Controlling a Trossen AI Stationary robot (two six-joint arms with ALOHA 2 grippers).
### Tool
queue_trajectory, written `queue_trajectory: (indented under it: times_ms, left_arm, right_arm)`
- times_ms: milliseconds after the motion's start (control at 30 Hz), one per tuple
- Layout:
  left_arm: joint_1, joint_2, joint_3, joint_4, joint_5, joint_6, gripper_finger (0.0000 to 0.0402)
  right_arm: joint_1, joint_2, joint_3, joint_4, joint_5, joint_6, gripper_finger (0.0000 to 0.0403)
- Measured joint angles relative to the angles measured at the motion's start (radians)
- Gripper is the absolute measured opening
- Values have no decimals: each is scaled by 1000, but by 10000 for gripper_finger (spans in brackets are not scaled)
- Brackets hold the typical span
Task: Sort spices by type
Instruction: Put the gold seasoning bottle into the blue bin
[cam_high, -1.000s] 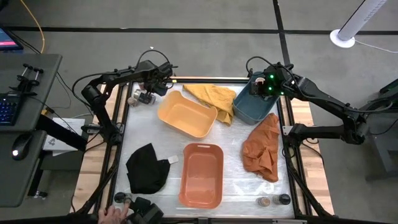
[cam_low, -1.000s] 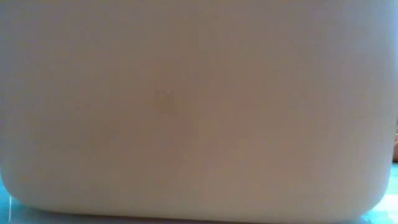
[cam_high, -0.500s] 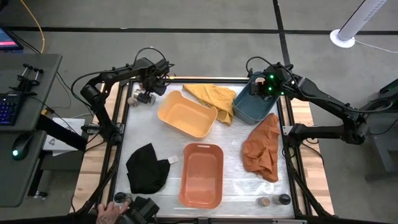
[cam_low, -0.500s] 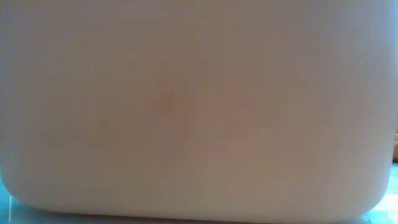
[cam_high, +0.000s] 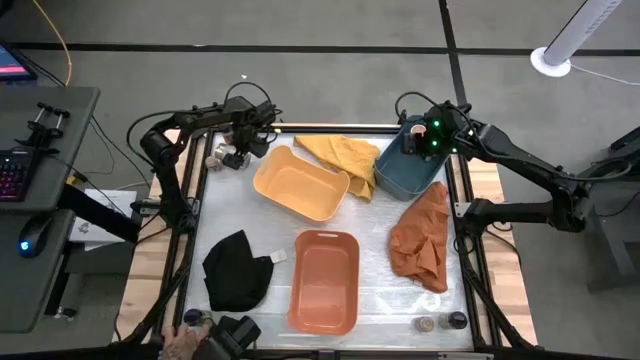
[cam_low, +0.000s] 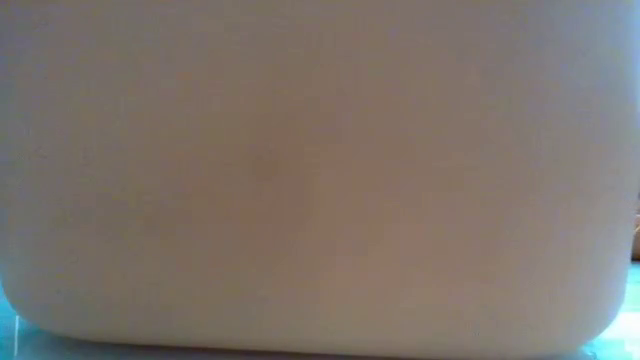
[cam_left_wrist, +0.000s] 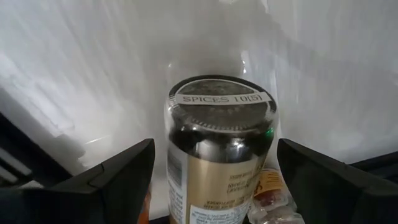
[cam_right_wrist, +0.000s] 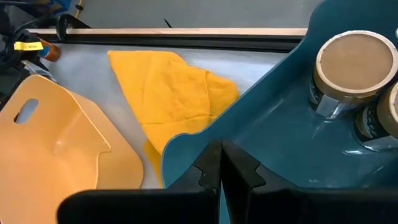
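My left gripper (cam_high: 232, 152) is at the table's far left corner, open. In its wrist view its fingers stand on either side of a dark glass spice jar (cam_left_wrist: 217, 155) without touching it. The jar stands with its labelled top toward the camera, and a smaller jar (cam_left_wrist: 268, 198) lies beside it. My right gripper (cam_high: 412, 148) (cam_right_wrist: 221, 163) is shut over the far left rim of the blue tub (cam_high: 405, 178). Two tan-topped jars (cam_right_wrist: 354, 59) (cam_right_wrist: 387, 113) stand in that tub. Two more jars (cam_high: 425, 323) (cam_high: 457, 320) stand at the near right edge. My right gripper's shut fingers (cam_right_wrist: 211, 168) show in front of the blue tub's rim (cam_right_wrist: 186, 146), coming from above. I cannot tell whether they touch it.
A yellow tub (cam_high: 300, 183) and an orange tub (cam_high: 323, 280) sit mid-table. Yellow cloth (cam_high: 345, 155), orange cloth (cam_high: 420, 240) and black cloth (cam_high: 235, 270) lie around them. A person's hand (cam_high: 183, 345) is at the near left edge beside a jar (cam_high: 195, 318). The tub's wall (cam_low: 320, 180) fills the low view.
My left arm's elbow has shifted slightly, while its gripper stays by the jars at the far left corner. The person's hand at the near left edge has moved a little.
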Motion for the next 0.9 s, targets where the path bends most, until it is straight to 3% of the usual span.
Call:
queue_trajectory:
  times_ms: [433,533,667,900]
  left_arm:
    - [5,60,0,13,-4,-35,320]
    - [5,60,0,8,10,-37,295]
    - [5,58,1,1,26,-37,231]
    - [13,48,29,-36,27,-58,230]
  right_arm:
    - [0,0,0,-24,1,15,0]
    - [0,0,0,-25,1,15,0]
    - [0,0,0,-25,2,15,0]
    - [0,0,0,-25,2,15,0]
